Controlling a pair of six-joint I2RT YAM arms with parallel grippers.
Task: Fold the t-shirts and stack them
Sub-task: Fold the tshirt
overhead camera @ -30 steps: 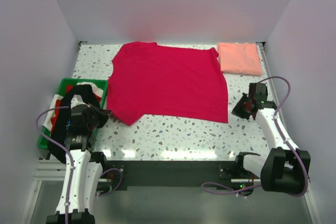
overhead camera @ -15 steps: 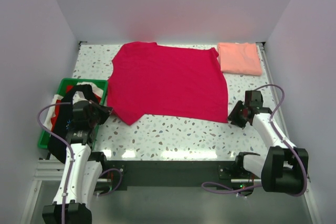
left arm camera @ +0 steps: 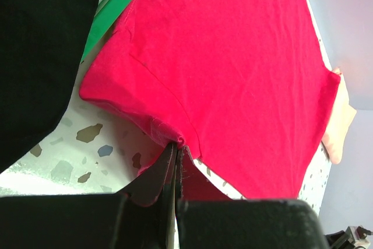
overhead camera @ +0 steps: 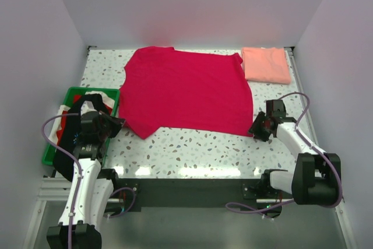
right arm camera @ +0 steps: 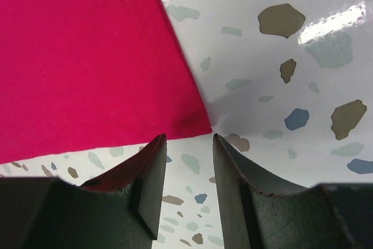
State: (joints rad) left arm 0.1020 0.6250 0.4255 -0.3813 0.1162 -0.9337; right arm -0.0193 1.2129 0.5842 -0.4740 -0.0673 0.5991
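Observation:
The crimson red t-shirt [overhead camera: 186, 91] lies spread flat on the speckled table. My left gripper [overhead camera: 119, 123] is shut on its near left edge, pinching a small fold of the cloth [left arm camera: 178, 139]. My right gripper [overhead camera: 254, 130] is open, low over the table, with the shirt's near right corner [right arm camera: 195, 125] just ahead of its fingertips and not between them. The salmon pink t-shirt [overhead camera: 266, 64] lies folded at the far right corner of the table; its edge shows in the left wrist view [left arm camera: 338, 126].
A green plastic crate [overhead camera: 69, 96] holding other clothes stands at the left edge, beside my left arm. White walls close in the table on three sides. Bare table runs along the near edge [overhead camera: 192, 150].
My right gripper has moved left toward the red shirt's near right corner. My left gripper has stayed shut on the shirt's near left edge.

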